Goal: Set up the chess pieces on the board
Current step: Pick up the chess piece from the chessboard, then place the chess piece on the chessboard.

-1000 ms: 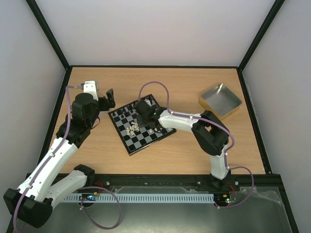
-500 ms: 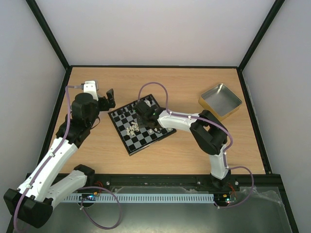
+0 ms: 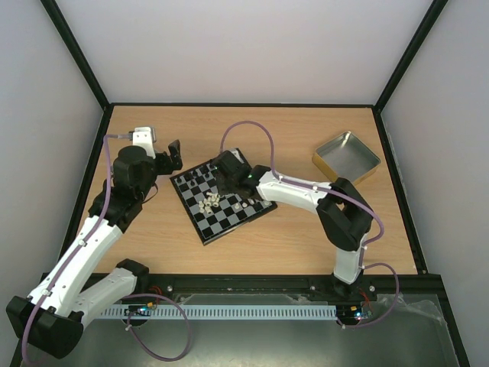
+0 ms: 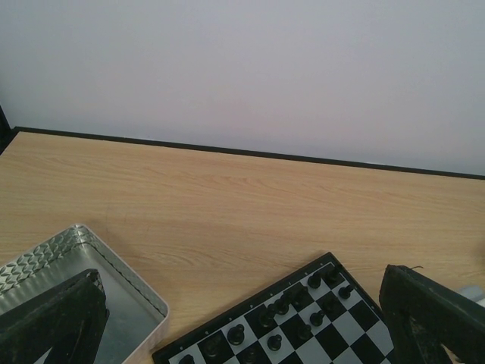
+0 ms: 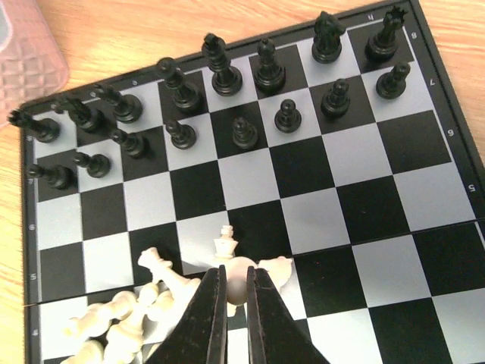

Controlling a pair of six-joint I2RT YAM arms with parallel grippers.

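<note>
Right pincer (image 5: 235,273) clamps a cream-white piece (image 5: 236,287) over the board (image 3: 222,197), beside the toppled white heap (image 5: 129,315) — only its wrist view reveals this. Left pincer (image 3: 158,148) gapes wide near the board; its camera shows a silver tray (image 4: 45,259).

Two arms, left arm (image 3: 76,256) and right arm (image 3: 294,193): white shell links, black rounded joint housings, black bases. Thin purple cable (image 3: 248,124) looped along each. Claw fingers (image 5: 208,318) black, tapering.
</note>
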